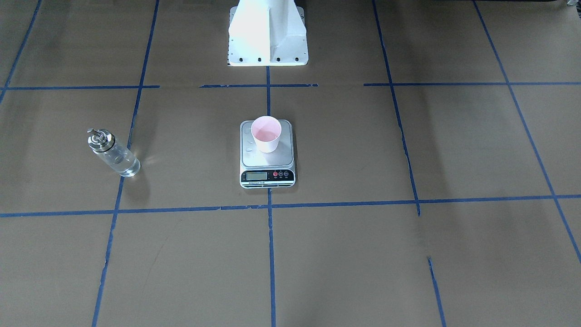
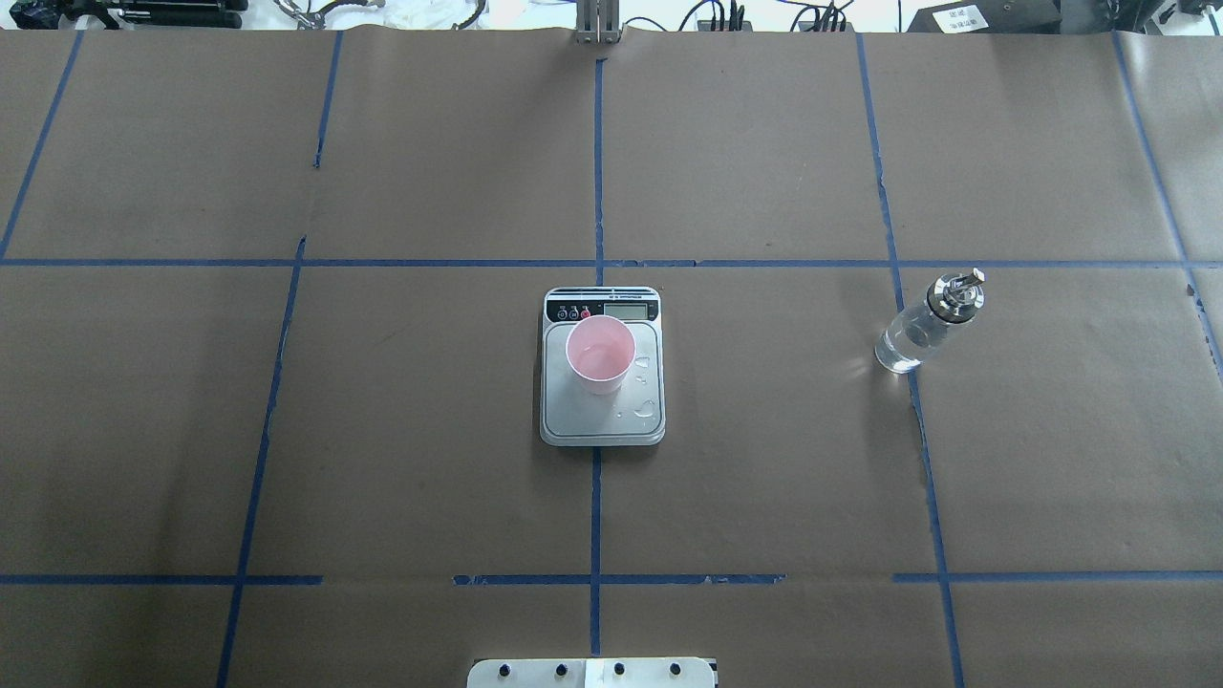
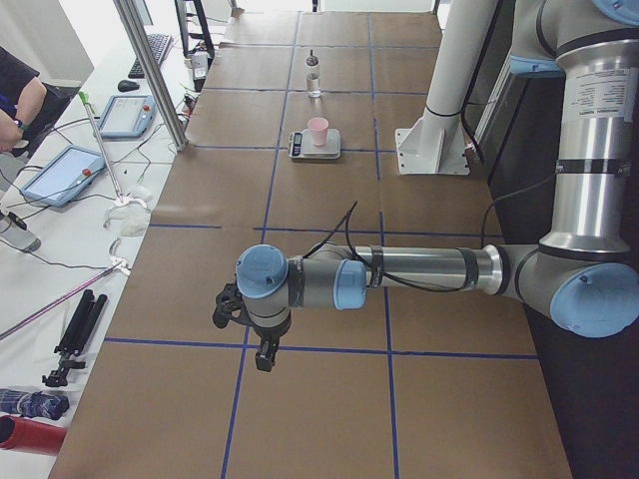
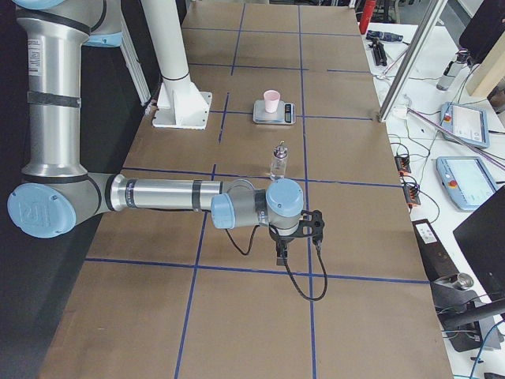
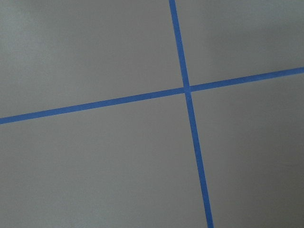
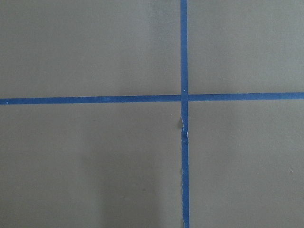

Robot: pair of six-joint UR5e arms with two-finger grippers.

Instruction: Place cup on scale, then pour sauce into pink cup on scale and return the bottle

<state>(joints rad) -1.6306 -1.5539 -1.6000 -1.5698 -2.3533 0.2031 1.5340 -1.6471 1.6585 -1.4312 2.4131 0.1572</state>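
Observation:
The pink cup (image 1: 266, 134) (image 2: 600, 355) stands upright on the silver platform of the scale (image 1: 282, 157) (image 2: 602, 428) at the table's middle. Water drops lie on the platform beside it. The clear glass bottle (image 1: 113, 154) (image 2: 922, 327) with its silver pourer cap stands alone on the robot's right side, with clear sauce in it. Nothing holds it. My left gripper (image 3: 264, 359) hangs over bare table far from the scale; I cannot tell whether it is open or shut. My right gripper (image 4: 280, 253) hovers near the bottle (image 4: 278, 162), not touching it; its state cannot be told either.
Blue tape lines (image 2: 596, 172) divide the brown table cover into squares. The white robot pedestal (image 1: 268, 36) stands behind the scale. Tablets and cables lie on the side bench (image 3: 60, 175), where a person's arm (image 3: 18, 100) shows.

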